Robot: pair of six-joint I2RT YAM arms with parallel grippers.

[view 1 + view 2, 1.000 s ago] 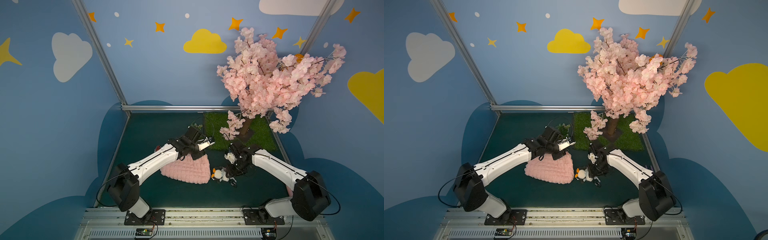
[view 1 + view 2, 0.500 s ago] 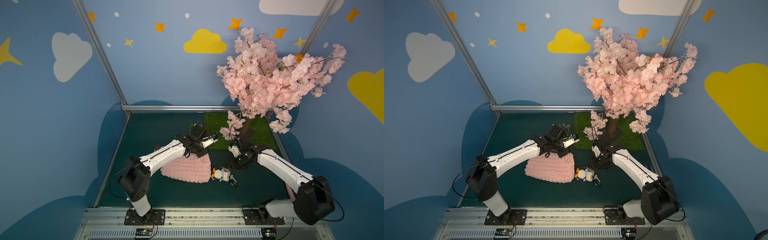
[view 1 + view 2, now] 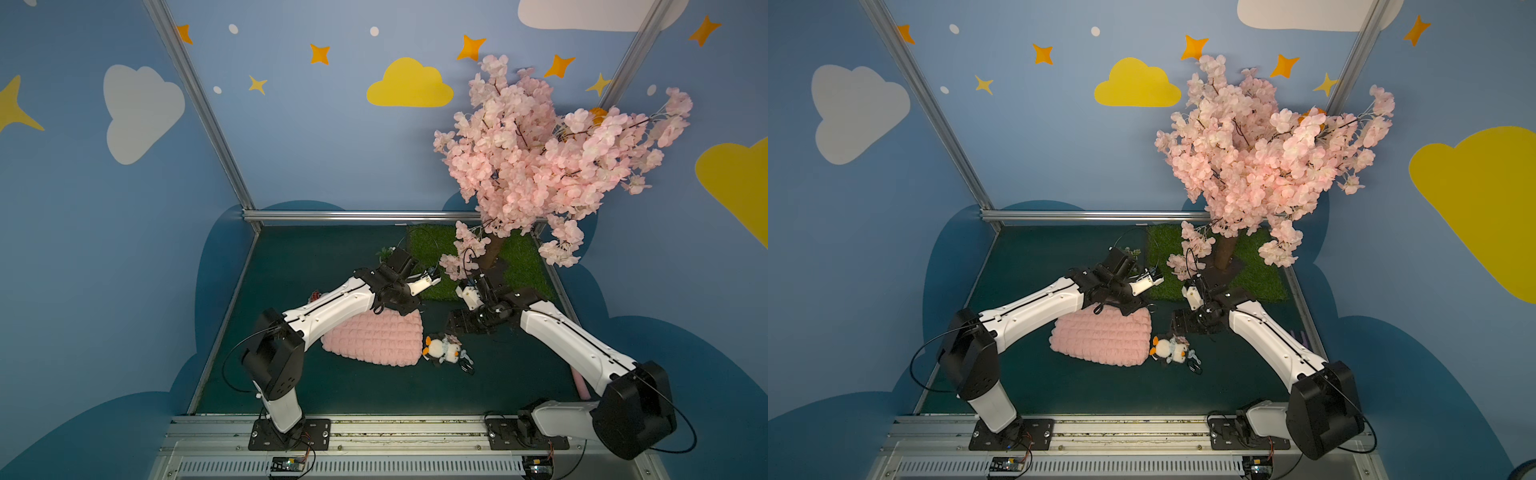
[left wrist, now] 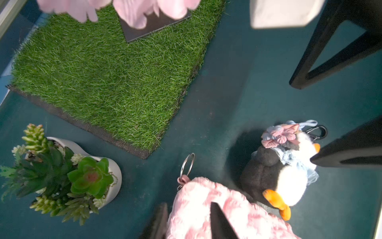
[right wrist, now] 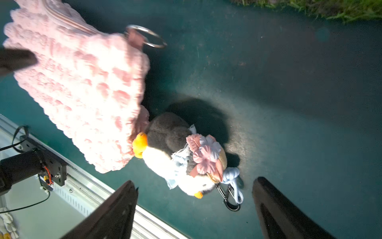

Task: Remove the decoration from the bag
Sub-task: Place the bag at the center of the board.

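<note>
Near the bag (image 3: 374, 343), penguin charm (image 3: 442, 349) and succulent pot (image 4: 62, 175); left claw (image 4: 188, 204) half-spread, right claw (image 5: 196, 180) wide.

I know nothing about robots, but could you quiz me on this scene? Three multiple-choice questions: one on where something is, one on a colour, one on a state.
1. Where does the penguin toy lie?
A) on the grass mat
B) on the dark floor beside the pink bag
C) up in the tree

2. What colour are the penguin's feet?
A) orange
B) green
C) blue

3. How do the bag's metal ring and the penguin's black clip stand?
A) hooked together
B) apart, ring bare
C) both inside the bag

Answers:
1 B: both top views show it on the floor next to the bag.
2 A: both wrist views show orange feet.
3 B: in the left wrist view nothing hangs on the ring, and the clip lies beyond the penguin.
</note>
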